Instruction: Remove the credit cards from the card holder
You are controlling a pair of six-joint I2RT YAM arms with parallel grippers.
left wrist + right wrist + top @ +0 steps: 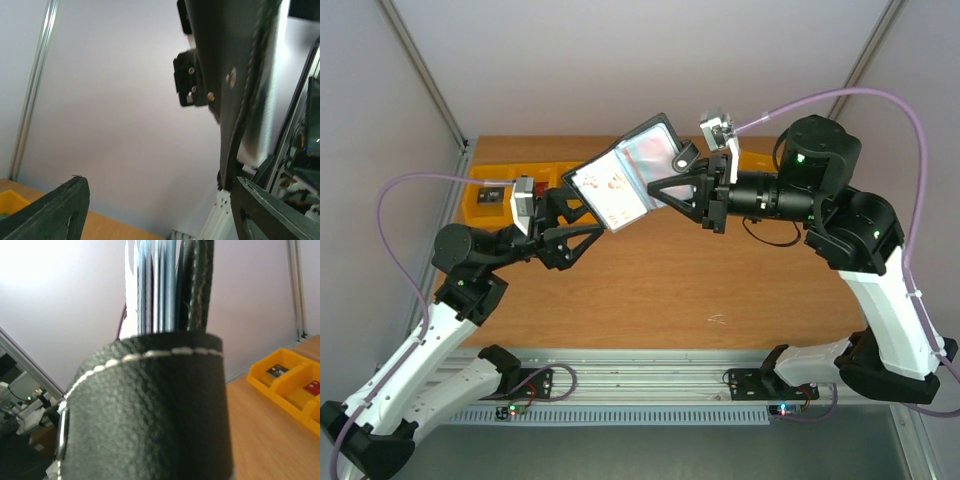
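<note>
The right end effector point(660, 192) clamps the floppy card holder point(647, 153); the left end effector point(590, 222) gapes, released. Its cards point(610, 192) look stiff and slick: pinch an exposed edge.

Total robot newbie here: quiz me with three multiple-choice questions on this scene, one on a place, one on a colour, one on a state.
1. Where is the card holder? A tucked in a drawer; B held up in the air; C on the floor.
2. What colour are the bins? A yellow; B green; C white.
3. How is the left gripper? A open; B shut on a card; C out of sight.
Answers: B, the right gripper grips it aloft; A, plainly yellow; A, its fingers stand wide apart.
</note>
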